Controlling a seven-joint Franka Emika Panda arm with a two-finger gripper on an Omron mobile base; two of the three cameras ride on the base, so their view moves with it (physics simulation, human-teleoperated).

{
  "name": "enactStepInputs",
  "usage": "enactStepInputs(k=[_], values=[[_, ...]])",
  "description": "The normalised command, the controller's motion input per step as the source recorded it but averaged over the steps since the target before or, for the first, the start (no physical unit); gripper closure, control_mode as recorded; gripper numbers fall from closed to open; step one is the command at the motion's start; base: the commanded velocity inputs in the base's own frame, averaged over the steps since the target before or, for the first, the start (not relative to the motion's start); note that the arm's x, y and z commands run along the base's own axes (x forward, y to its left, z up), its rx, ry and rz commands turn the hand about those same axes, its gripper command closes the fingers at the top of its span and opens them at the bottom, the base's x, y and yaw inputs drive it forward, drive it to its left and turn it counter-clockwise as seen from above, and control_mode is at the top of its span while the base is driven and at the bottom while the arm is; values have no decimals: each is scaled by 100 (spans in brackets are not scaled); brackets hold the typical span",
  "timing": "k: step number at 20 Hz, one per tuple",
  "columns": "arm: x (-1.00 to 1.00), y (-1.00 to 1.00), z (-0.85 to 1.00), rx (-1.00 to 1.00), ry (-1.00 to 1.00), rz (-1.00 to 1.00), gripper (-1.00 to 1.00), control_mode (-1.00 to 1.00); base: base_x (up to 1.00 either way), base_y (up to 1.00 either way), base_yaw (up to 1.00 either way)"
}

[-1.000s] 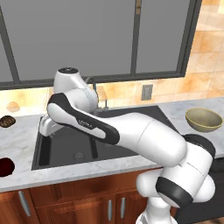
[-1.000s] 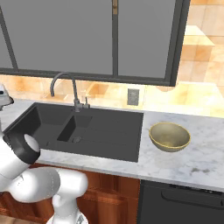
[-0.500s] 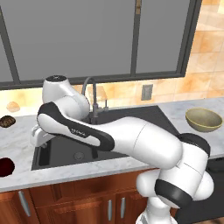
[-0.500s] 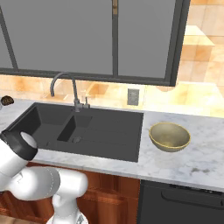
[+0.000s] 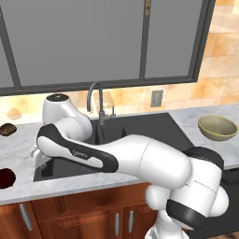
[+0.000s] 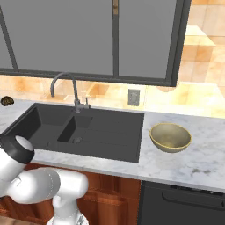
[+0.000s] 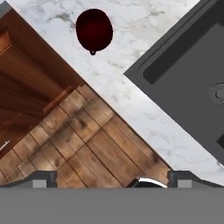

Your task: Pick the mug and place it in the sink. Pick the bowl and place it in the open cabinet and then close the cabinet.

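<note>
Mug [image 7: 94, 29] on counter, hand view | bowl [image 6: 170, 137] (right base) | fingers [image 7: 41, 178] spread, empty

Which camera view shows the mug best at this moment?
The hand view: the mug is seen whole from above, dark red on the marble counter beside the black sink. The left base view catches it only as a dark red shape cut by the picture's left edge, near the counter's front.
</note>
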Motion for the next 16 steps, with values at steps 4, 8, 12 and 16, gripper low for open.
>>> enactStepInputs(k=[4,8,12,16], values=[[0,31,-23,0,0,0,-100,-100,0,0,0],[0,45,-16,-1,0,0,-100,-100,0,0,0],[0,42,-18,-2,0,0,-100,-100,0,0,0],[0,38,-15,0,0,0,-100,-100,0,0,0]])
